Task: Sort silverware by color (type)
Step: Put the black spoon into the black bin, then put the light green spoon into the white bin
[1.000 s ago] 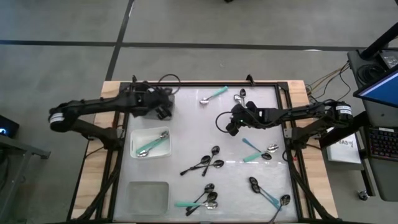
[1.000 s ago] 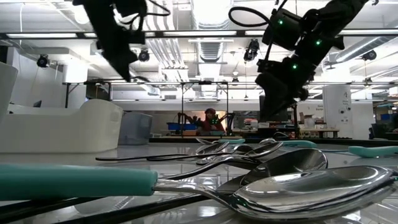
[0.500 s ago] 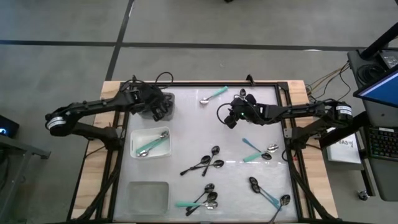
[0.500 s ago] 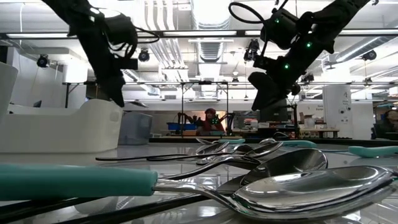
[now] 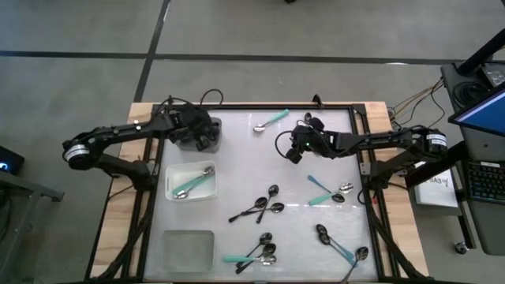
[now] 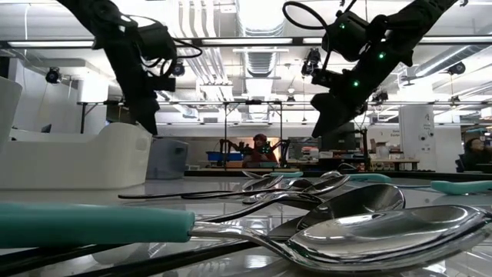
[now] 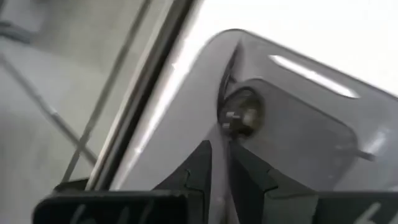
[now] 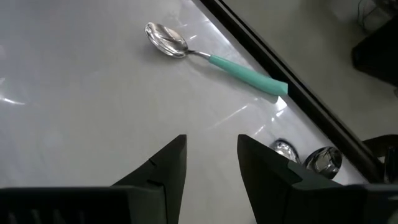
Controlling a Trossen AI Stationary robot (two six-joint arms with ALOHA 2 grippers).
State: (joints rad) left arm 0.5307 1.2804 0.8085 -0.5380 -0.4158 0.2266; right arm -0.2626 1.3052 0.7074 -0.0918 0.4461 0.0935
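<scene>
Spoon sorting: left gripper at grey bin, right gripper hovering.

High view: left gripper over grey bin; spoons scattered mid-table, two in white bin.
Left wrist view: fingers slightly parted above a black spoon in the bin; grasp cannot be told.
Right wrist view: right gripper spread, empty, near teal-handled spoon.

Overhead looks down; low level along table; wrists close, left blurry.
</scene>
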